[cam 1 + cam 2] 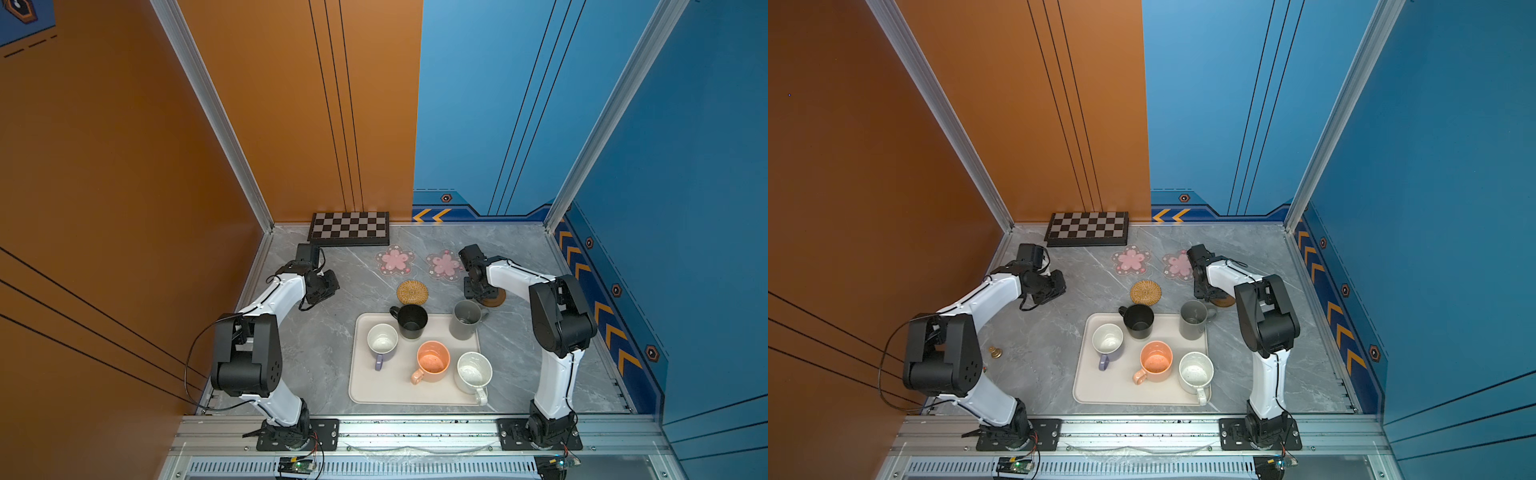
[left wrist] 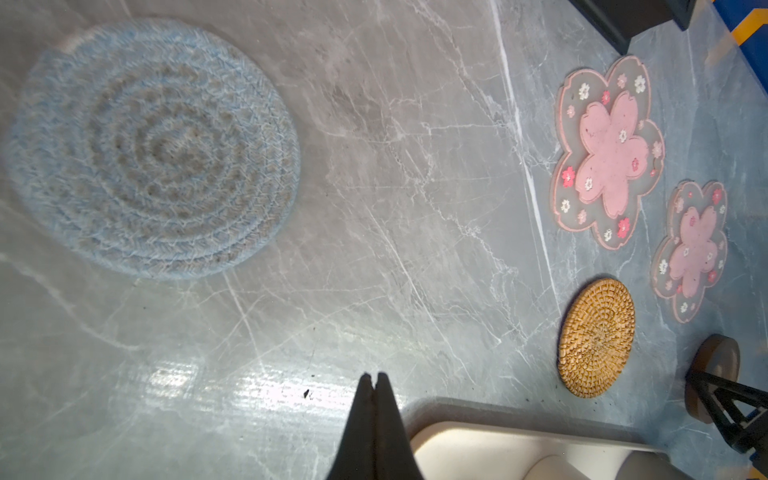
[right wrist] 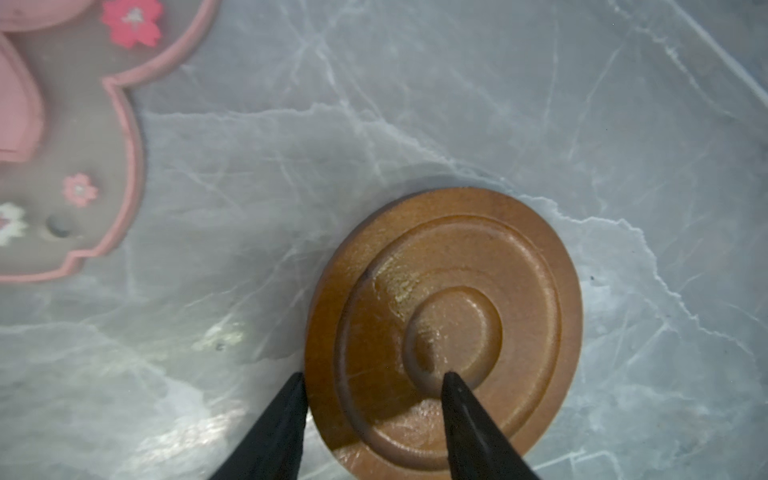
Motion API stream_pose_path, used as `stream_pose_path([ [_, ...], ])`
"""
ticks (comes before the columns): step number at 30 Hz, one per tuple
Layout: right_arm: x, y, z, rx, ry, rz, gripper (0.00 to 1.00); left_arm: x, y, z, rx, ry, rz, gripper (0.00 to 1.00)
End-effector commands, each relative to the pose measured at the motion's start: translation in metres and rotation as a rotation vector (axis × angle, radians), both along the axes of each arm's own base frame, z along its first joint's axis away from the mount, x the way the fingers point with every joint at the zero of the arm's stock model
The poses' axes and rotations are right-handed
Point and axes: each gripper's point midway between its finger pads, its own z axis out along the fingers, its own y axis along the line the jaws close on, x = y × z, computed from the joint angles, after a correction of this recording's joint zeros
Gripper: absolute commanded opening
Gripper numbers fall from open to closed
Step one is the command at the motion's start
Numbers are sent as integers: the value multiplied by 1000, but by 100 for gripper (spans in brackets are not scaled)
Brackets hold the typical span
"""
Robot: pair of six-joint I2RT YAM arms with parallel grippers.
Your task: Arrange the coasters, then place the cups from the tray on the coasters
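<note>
Jaws of the right gripper [image 3: 374, 380] stand part-way apart astride the near part of the dark-brown wooden coaster [image 3: 457, 291]. One fingertip sits just outside its rim on the table and the other in the central dip; whether they bite, I cannot tell. That coaster looks stiff, hard and light, with a polished face that is probably slippery. It is so low that only the rim and the turned grooves offer purchase, so a pinch across the rim seems the sensible hold, with slipping out as the risk. As a disc it has no long axis and points nowhere; its ringed face is up. In a top view it sits at about 2 o'clock from the tray [image 1: 365, 390], with the tan rattan coaster [image 1: 412, 292] at 12 o'clock and a pink flower coaster [image 1: 395, 260] and a second pink flower coaster [image 1: 444, 264] beyond. The left gripper [image 2: 372, 376], pressed together on nothing, hangs over bare table at about 10 o'clock from the tray. The pale-blue woven coaster [image 2: 153, 149] shows only in its wrist view. The cups stand upright on the tray, mouths up: black cup [image 1: 411, 321] with its handle toward 10 o'clock, grey cup [image 1: 464, 319] toward 2, lavender cup [image 1: 382, 343] toward 6, orange cup [image 1: 433, 360] toward 7, white speckled cup [image 1: 473, 372] toward 5.
</note>
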Motion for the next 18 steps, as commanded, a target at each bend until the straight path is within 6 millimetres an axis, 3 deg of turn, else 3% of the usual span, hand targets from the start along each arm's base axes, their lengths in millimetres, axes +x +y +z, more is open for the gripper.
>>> stream_pose_path([
  [1,-21,-27,-4,-54,65,-47,54,-2,-8,7,-24,-1,-14,4],
  [8,-25,-46,-4,-64,72,-72,54,-5,-12,3,-22,10,-21,4],
  [18,-23,-57,1,-47,47,-95,54,-5,-16,6,-19,1,-23,4],
])
